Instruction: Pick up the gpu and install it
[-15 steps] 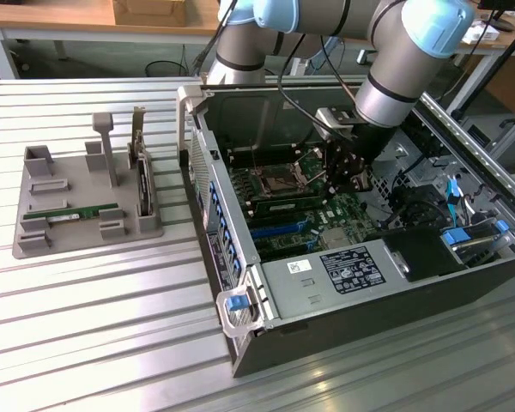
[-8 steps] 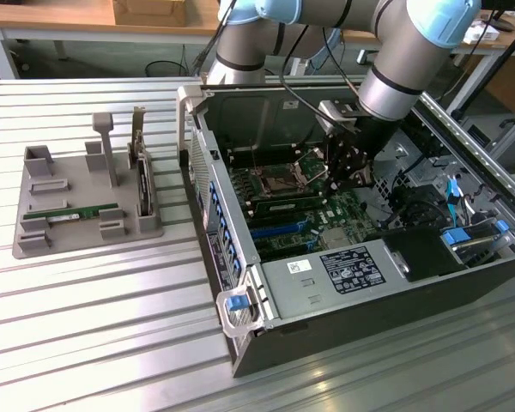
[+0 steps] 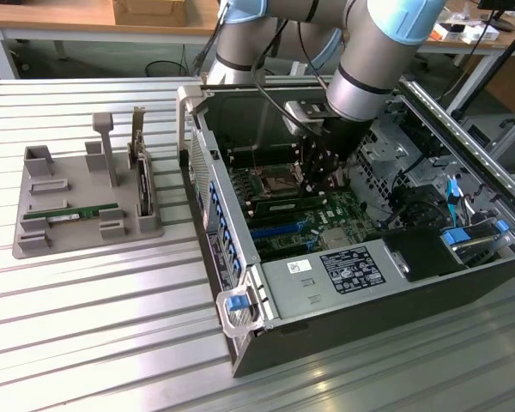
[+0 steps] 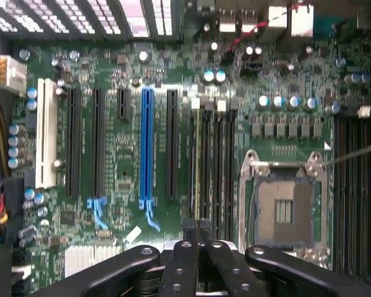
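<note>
**RAM INSTALL: SEATING STAGE**

The gripper (image 3: 322, 178) is down inside the case (image 3: 240, 283), over the motherboard (image 4: 127, 124). Its fingers are clenched together, and you can see nothing clamped between them.

A RAM stick (image 4: 197, 161) stands in a slot directly under the fingertips, with the socket (image 4: 283, 210) just beside it. The tips sit over one end of the stick. You cannot tell from either view whether they touch it.

A second stick (image 3: 77, 212) lies flat in the tray (image 3: 34, 245), well away from the gripper and outside the case.

Judged step: pick-up is done and the work is at insertion — pressing or checking the seat.

Any further move calls for staying in line with the slot and keeping clear of the neighbouring slots. Confirm both ends are level before you count the stick as installed.
</note>
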Controlling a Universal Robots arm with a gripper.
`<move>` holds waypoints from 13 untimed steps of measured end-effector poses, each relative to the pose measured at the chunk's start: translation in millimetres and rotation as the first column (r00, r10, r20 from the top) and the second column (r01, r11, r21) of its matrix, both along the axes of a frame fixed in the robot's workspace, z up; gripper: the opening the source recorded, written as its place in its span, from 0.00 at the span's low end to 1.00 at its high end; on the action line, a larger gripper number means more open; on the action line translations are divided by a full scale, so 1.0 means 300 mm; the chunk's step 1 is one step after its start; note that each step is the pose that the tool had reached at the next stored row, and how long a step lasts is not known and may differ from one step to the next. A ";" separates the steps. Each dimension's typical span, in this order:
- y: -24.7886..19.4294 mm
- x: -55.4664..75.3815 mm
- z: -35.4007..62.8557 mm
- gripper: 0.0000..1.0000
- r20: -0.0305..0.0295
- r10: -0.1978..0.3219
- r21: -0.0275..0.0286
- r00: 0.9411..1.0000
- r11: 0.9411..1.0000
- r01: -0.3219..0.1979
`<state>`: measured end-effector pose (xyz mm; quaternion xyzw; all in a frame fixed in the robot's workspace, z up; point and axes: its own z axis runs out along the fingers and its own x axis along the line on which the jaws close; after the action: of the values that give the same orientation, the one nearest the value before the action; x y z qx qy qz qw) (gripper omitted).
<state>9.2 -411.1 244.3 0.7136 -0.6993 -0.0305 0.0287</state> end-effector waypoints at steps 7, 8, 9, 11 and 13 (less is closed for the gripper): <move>0.000 -0.184 -0.008 0.10 0.009 0.000 0.000 1.000 1.000 0.000; -0.001 -0.204 -0.012 0.10 0.009 0.000 0.000 1.000 1.000 0.000; -0.001 -0.212 -0.014 0.10 0.008 0.000 0.001 1.000 1.000 0.000; -0.002 -0.222 -0.020 0.10 0.009 0.000 0.001 1.000 1.000 0.000; -0.002 -0.224 -0.025 0.10 0.008 0.000 0.001 1.000 1.000 0.000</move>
<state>-58.0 -411.7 236.9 0.7137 -0.6994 -0.0280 0.0252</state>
